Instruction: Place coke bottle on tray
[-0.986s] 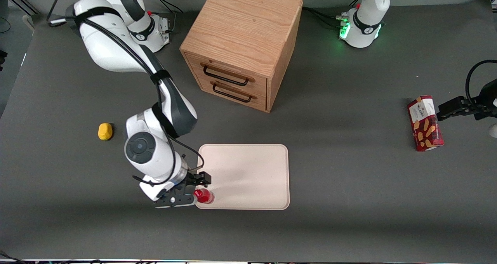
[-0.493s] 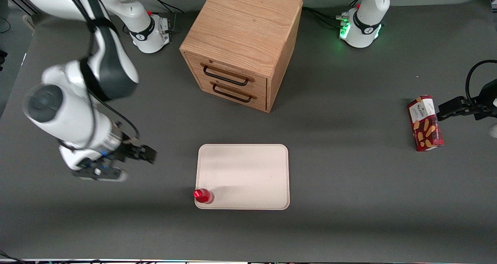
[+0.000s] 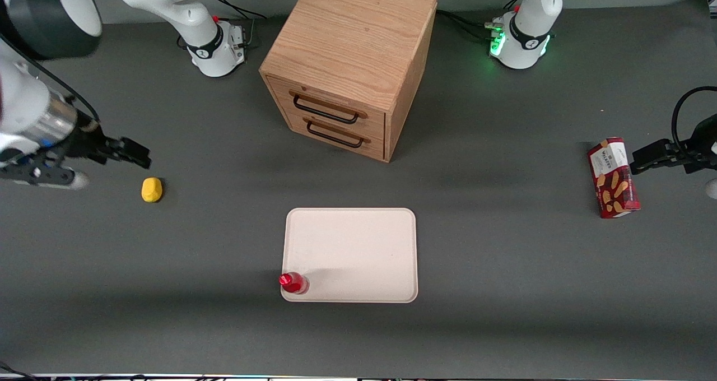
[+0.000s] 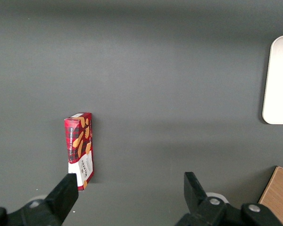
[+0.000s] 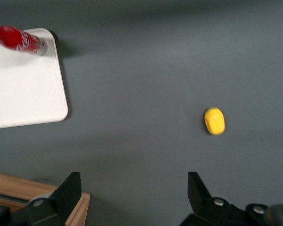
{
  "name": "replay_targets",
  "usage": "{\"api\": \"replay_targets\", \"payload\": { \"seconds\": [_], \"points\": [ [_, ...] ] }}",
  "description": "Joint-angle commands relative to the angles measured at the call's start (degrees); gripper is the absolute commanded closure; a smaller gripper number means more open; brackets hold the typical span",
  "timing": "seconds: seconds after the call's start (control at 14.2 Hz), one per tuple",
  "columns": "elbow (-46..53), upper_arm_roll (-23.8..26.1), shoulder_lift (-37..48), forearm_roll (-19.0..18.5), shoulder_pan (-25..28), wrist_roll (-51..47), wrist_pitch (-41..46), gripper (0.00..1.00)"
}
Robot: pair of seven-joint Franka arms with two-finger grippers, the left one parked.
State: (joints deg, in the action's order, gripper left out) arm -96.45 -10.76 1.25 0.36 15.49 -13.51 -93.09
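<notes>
The coke bottle, slim and all red with white script, stands upright on the pale cream tray. It is at the tray corner nearest the front camera, on the working arm's side. My gripper is open and holds nothing. It hangs raised above the table toward the working arm's end, well away from the tray and close to a small yellow object. An edge of the tray also shows in the left wrist view.
The small yellow object lies on the table near my gripper. A wooden drawer cabinet stands farther from the front camera than the tray. A red biscuit box lies toward the parked arm's end.
My gripper has let go of the coke bottle, risen and swung away from the tray toward the working arm's end. The bottle stays standing on the tray corner.
</notes>
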Motion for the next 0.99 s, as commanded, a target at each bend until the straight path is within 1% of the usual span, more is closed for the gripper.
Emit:
{"api": "replay_targets", "payload": {
  "seconds": [0.0,0.07,0.21,0.7,0.92],
  "points": [
    [-11.54,-2.42,12.34,0.53,0.68,4.08,-1.48,0.00],
    [-12.09,-2.60,13.85,0.17,0.68,5.76,-1.22,0.00],
    [-11.57,-2.52,14.22,-2.19,0.77,5.43,-0.78,0.00],
    [-6.22,-2.34,7.63,-2.12,0.94,2.18,-0.69,0.00],
    [-5.77,-2.25,7.45,-2.21,0.85,2.26,0.01,0.00]
  ]
}}
